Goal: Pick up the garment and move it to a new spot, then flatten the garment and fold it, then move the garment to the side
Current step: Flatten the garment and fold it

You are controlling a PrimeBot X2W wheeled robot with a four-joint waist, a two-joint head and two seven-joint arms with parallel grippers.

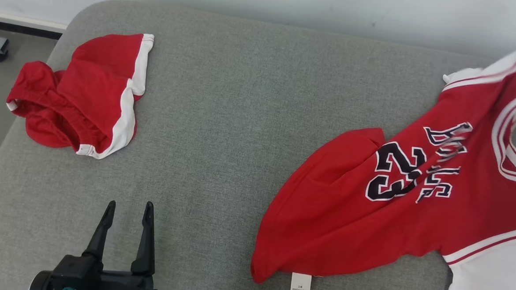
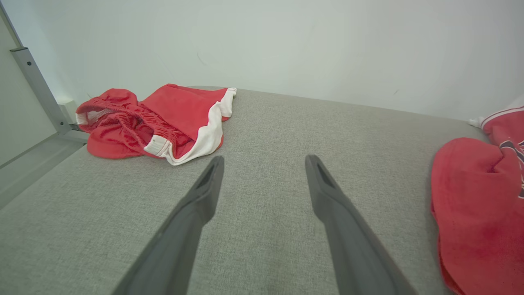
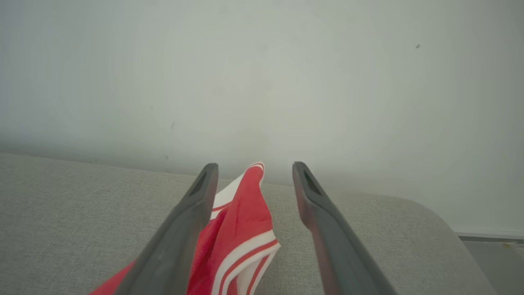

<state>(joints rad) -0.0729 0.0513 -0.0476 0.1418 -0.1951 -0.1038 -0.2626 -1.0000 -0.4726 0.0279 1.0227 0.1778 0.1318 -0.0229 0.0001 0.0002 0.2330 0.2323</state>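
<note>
Closest, the left gripper (image 1: 130,205) is held low over the grey cushion (image 1: 225,94) — fingers wide, nothing in them. On the right, the red jersey (image 1: 369,221) is spread but bumpy (its bottom edge is tucked under). One strap (image 3: 245,213) is stood between the wide fingers of the right gripper (image 3: 254,166), not pinched. Flattening, folding and moving aside are judged not yet done.

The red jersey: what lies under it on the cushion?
Under the red jersey shows the grey cushion, and a white label sticks out at its hem. Anything else beneath is covered.
</note>
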